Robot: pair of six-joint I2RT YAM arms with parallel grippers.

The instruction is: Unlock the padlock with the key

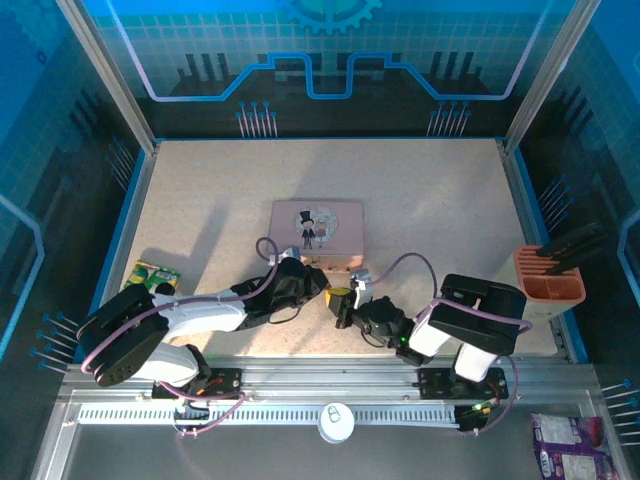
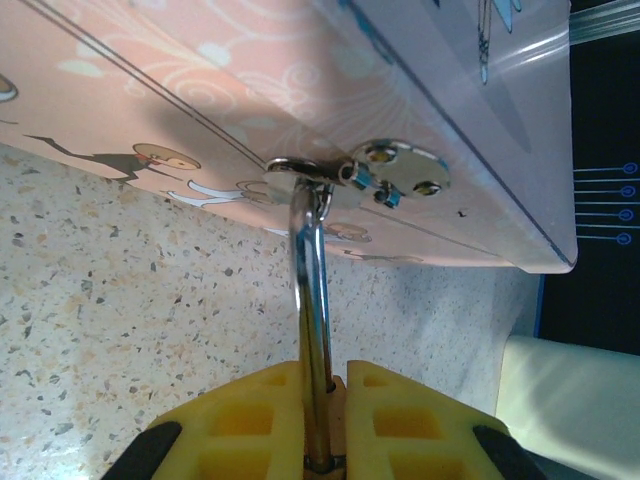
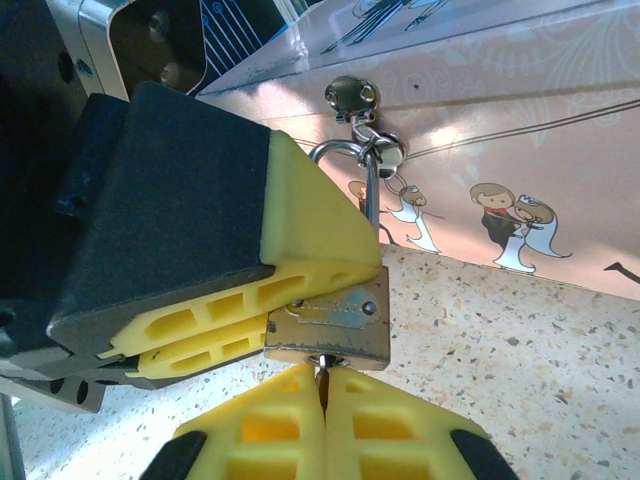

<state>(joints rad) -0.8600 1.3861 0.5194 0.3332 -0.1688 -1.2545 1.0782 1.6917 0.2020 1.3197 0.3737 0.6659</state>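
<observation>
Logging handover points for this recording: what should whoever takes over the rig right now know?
Left gripper: fingers shut on the padlock, by its shackle and body.
Right gripper: fingers shut on the key, its tip at the underside of the padlock.
The padlock is hooked to the clasp on the pink tin.
Done: both grasped, key at the keyhole. Left: turn the key, free the shackle.
</observation>
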